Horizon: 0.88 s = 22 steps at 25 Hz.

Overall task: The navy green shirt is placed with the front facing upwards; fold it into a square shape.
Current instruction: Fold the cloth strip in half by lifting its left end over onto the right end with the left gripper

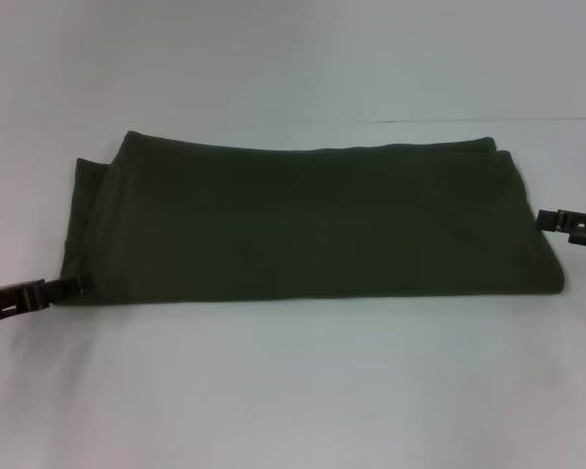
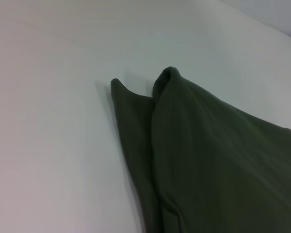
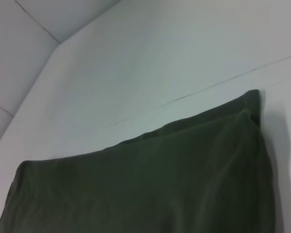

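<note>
shirt folded to a long band; the last fold across its length is judged to be in hand

head view: the navy green shirt (image 1: pixel 313 220) is seen lying on the white table (image 1: pixel 293 391) as a wide, low band, plain dark side up, with no lettering or label shown. layered edges are visible along its far side and at its left end. the left gripper (image 1: pixel 70 286) is placed at the near left corner, its tip touching the cloth; whether it is closed on the corner or merely resting against it cannot be told. the right gripper (image 1: pixel 547 219) is placed just beside the right end, and how far its fingers are parted cannot be told either.

left wrist view: the left end of the shirt (image 2: pixel 208 160) is shown with two stacked layers ending in rounded corners. the arm's own fingers are not shown. for a clean fold, all layers at a corner should be gathered together, so that none is left behind.

right wrist view: the far right corner of the shirt (image 3: pixel 150 184) is shown lying flat, the upper layer set slightly inside the lower. one end is best carried level over the other, with edges matched, so that a square is obtained.

no containers are seen in any view.
</note>
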Motion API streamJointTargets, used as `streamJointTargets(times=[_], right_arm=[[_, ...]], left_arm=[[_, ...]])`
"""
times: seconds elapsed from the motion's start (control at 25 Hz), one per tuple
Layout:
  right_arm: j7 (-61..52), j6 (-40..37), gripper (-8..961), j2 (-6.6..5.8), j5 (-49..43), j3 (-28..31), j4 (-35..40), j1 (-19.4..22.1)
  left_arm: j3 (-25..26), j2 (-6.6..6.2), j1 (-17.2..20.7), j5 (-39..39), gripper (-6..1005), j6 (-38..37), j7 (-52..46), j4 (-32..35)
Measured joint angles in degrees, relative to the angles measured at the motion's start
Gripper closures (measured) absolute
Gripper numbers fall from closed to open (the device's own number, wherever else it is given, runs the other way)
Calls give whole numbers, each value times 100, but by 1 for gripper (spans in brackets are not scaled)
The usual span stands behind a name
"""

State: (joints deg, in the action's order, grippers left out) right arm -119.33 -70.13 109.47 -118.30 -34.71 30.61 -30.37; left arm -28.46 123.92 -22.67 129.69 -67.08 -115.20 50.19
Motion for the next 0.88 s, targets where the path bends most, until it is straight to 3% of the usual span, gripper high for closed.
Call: streamJointTargets(times=[0.64, 0.88], right_arm=[[2, 9, 68, 4, 11, 61, 3, 31], [1, 8, 69, 18, 8, 62, 26, 31]], left_arm=[[-152, 0, -63, 33, 214, 112, 54, -30], [-151, 0, -62, 63, 385, 256, 55, -27]])
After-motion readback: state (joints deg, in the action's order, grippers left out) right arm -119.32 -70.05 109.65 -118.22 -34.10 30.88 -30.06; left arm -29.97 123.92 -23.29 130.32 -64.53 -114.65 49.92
